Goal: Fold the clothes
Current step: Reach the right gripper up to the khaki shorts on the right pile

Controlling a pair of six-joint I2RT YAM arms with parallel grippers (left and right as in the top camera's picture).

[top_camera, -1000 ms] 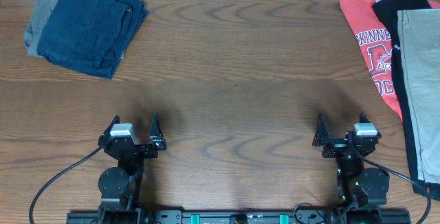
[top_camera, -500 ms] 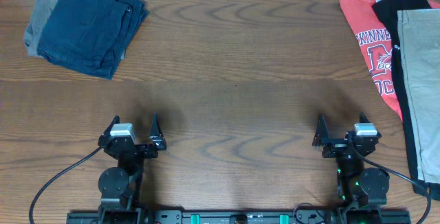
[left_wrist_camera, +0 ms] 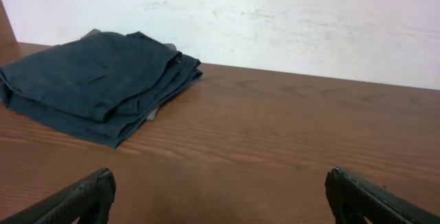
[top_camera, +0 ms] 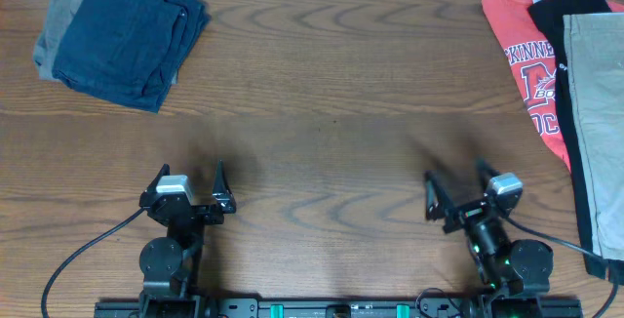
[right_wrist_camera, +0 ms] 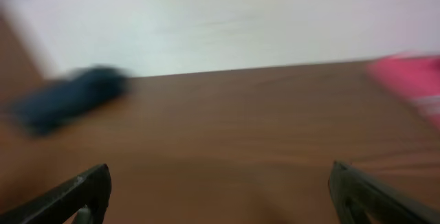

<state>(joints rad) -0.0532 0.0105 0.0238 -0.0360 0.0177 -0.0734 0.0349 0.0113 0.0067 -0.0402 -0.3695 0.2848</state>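
Note:
Tan khaki trousers [top_camera: 597, 113] lie at the table's right edge on top of black trousers [top_camera: 575, 11] and a red white-printed T-shirt [top_camera: 522, 55]. A folded navy garment [top_camera: 127, 35] sits on a grey one [top_camera: 58, 30] at the far left; it also shows in the left wrist view [left_wrist_camera: 96, 83] and blurred in the right wrist view [right_wrist_camera: 69, 97]. My left gripper [top_camera: 187, 183] is open and empty near the front edge. My right gripper [top_camera: 455, 189] is open and empty, turned leftward; the red T-shirt [right_wrist_camera: 412, 80] shows at its right.
The brown wooden table [top_camera: 322, 113] runs between the two clothes piles. A white wall [left_wrist_camera: 275, 18] stands behind the far edge. Black cables [top_camera: 78, 255] trail from both grippers at the front.
My right gripper has swung to the left and tilted; its wrist view is motion-blurred. The left arm and the clothes have not moved.

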